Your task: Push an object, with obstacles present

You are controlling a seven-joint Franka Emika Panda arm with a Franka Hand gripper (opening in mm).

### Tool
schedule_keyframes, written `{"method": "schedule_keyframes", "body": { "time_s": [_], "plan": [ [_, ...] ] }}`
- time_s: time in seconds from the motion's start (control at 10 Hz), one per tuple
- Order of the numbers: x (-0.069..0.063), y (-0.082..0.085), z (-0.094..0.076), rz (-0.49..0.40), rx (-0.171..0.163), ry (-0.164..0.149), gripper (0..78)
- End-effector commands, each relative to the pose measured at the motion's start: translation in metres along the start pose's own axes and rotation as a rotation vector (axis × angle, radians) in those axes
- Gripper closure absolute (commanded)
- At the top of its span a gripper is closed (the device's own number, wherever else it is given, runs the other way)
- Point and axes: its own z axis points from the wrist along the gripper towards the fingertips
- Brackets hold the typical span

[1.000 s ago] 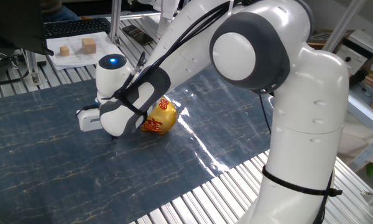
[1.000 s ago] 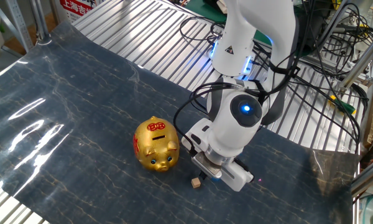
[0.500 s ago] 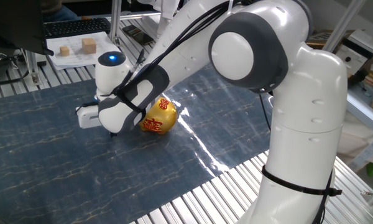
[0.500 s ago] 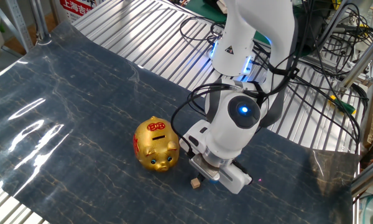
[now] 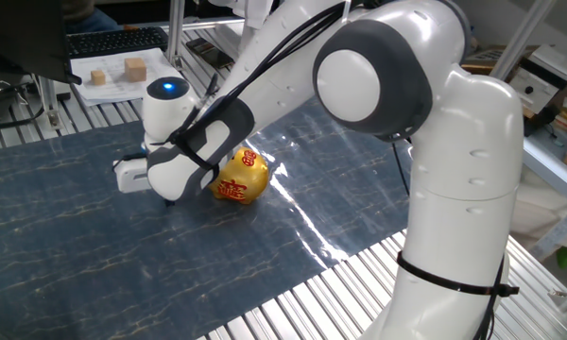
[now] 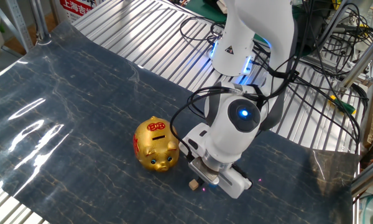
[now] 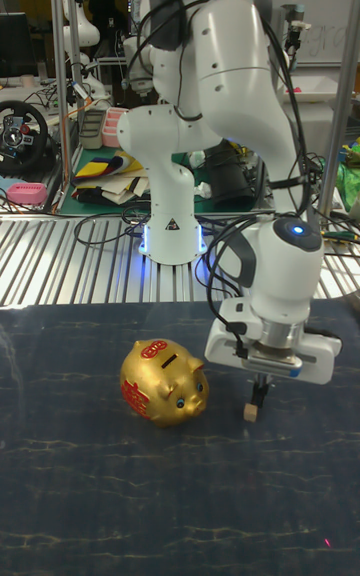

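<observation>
The object, a tiny tan wooden cube (image 6: 193, 184) (image 7: 250, 415), lies on the dark blue mat just right of the obstacle, a shiny gold piggy bank (image 6: 155, 144) (image 7: 162, 382) (image 5: 243, 176) with red characters. My gripper (image 7: 258, 395) (image 6: 202, 179) points straight down with its dark fingers together, and their tips stand right against the cube on the side away from the pig. In the one fixed view the white hand (image 5: 161, 170) hides the cube, but the dark fingertips show just below it. Nothing is held.
Larger wooden blocks on white paper (image 5: 118, 72) sit behind the mat near a keyboard (image 5: 113, 41). Ribbed metal tabletop (image 6: 143, 43) surrounds the mat. The robot base (image 7: 170, 226) and cables (image 6: 323, 37) stand at the back.
The hand has crept toward the cube, closing the small gap, and the cube has shifted very slightly. The piggy bank has stayed put.
</observation>
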Motion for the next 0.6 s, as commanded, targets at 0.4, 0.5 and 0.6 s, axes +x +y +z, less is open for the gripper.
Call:
{"method": "schedule_keyframes", "body": {
  "time_s": [0.4, 0.5, 0.6],
  "plan": [
    [-0.0114, 0.0034, 0.0005, 0.001, 0.002, -0.007, 77.6],
    [-0.0144, 0.0024, 0.0001, -0.002, 0.002, -0.007, 77.6],
    [-0.0148, 0.0023, 0.0000, -0.002, 0.002, -0.007, 77.6]
  ]
}}
